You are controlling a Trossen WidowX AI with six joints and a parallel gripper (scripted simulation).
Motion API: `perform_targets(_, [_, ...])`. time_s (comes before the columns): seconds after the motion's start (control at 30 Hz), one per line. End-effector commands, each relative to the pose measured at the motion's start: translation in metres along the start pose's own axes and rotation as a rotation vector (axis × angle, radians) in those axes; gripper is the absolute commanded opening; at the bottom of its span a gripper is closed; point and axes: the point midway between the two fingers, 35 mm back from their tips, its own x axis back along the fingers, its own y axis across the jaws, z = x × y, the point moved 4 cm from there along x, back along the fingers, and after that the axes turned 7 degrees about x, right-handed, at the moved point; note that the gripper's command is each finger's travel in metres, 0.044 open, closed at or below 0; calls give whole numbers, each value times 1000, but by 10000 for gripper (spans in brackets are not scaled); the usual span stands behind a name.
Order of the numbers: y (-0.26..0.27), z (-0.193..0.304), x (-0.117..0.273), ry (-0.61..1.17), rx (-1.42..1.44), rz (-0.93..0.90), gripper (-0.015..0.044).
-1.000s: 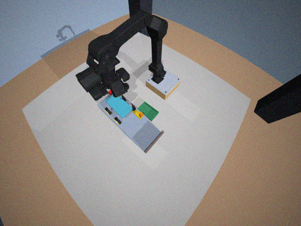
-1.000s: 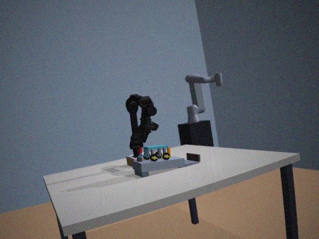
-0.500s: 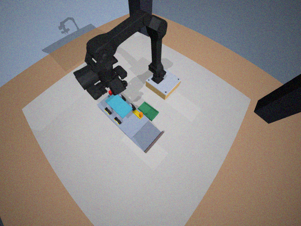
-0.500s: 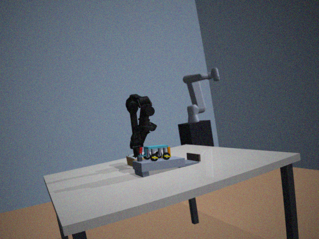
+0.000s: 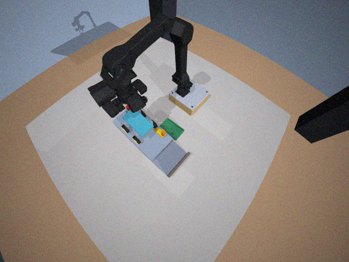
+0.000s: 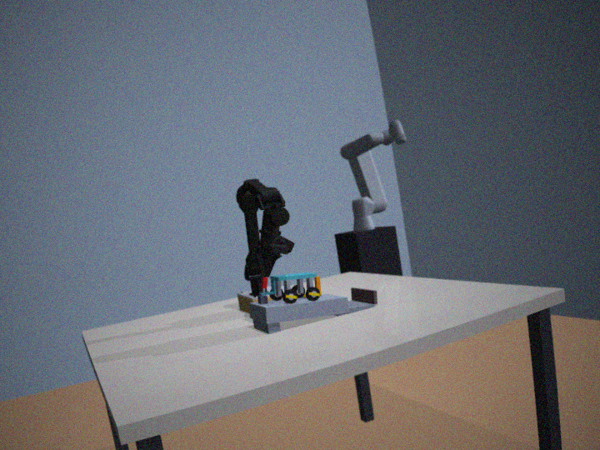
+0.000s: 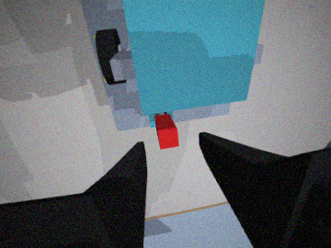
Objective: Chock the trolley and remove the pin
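- The gripper [image 5: 126,108] [image 7: 172,142] is hovering part-open and empty by the red pin [image 5: 128,107] [image 6: 264,284] [image 7: 167,132]; pin-pulling is apparently beginning
- The yellow chock [image 5: 159,132] is sitting by a downhill wheel [image 5: 154,123]; the next move is needing centred fingers, then a straight pull

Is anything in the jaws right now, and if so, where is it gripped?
Nothing is held. The jaws stand part open, with the stop pin's red head showing ungripped between them in the wrist view.
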Motion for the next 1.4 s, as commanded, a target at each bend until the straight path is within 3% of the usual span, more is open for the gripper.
perform_targets(0.0, [1,0,-6,0,5,-9,190])
perform_targets(1.37, [1,0,-46,1,5,-9,190])
